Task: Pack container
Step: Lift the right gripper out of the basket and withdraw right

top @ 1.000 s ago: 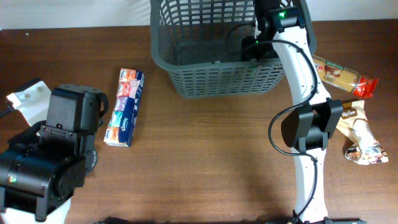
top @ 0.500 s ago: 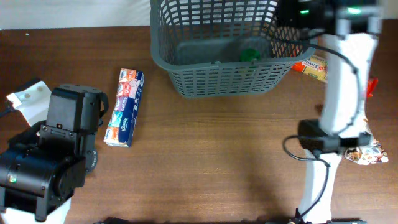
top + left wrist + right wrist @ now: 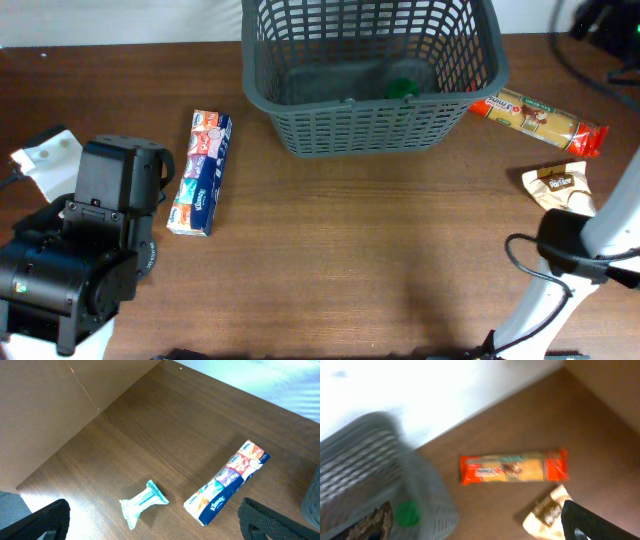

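The container, a dark grey lattice basket (image 3: pixel 300 135), stands at the back centre, with a green item (image 3: pixel 403 88) on its base. The blurred right wrist view shows the container (image 3: pixel 427 492) and the green item (image 3: pixel 408 513) at the left. My right gripper (image 3: pixel 608 20) is at the far right corner, away from the basket. Both of its fingers show, far apart, so the right gripper (image 3: pixel 480 532) looks open and empty. My left gripper (image 3: pixel 152 530) is open and empty above a teal wipes packet (image 3: pixel 144 503).
A Kleenex pack (image 3: pixel 200 172) lies left of the basket. An orange-red snack packet (image 3: pixel 540 120) and a cream and brown packet (image 3: pixel 558 185) lie to its right. The white piece at the far left is part of the left arm (image 3: pixel 80 260).
My right arm has swung from over the basket out to the far right. The green item now lies in the basket. The left arm has not moved.
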`<state>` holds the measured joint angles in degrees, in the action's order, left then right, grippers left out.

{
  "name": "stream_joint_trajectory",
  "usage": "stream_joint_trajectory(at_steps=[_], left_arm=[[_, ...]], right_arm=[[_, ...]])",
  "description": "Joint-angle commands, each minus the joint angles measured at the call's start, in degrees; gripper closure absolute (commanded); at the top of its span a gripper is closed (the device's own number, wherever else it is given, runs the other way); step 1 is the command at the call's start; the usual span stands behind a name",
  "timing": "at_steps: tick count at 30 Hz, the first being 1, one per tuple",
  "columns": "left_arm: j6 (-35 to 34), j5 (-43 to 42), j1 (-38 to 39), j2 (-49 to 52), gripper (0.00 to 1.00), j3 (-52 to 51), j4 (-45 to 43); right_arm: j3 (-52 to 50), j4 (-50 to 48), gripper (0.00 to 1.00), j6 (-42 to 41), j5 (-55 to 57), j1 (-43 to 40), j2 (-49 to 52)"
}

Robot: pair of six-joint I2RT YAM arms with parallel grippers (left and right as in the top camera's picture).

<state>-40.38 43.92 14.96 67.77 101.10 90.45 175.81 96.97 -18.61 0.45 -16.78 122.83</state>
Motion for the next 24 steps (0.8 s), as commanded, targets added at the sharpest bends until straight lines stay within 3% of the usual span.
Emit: stream_joint_trajectory(at_steps=[1,4,13,18,24], left_arm=[[-0.76,0.20,-0.28,0.02,0.01,0.46,0.11],[-0.76,0.20,-0.28,0.02,0.01,0.46,0.09],[-0.76,0.20,-0.28,0.02,0.00,0.46,0.09],[-0.76,0.20,-0.28,0.02,0.01,0.46,0.09],[-0.76,0.20,-0.28,0.02,0.01,0.48,0.11]], right_arm=[[-7.15,0.37,0.01,-14.40,1.68,-5.53,0.52],[-15.26,0.37,0.01,-18.23,-0.44,-8.61,0.42],[-51.12,0.37,0.01,-15.80,3.89,-14.51,-10.14],[-66.60,-0.63,0.01,-29.11,13.49,-16.35,-23.12],[-74.99,-16.68,0.01,-29.99,14.84,-17.46,-31.58]])
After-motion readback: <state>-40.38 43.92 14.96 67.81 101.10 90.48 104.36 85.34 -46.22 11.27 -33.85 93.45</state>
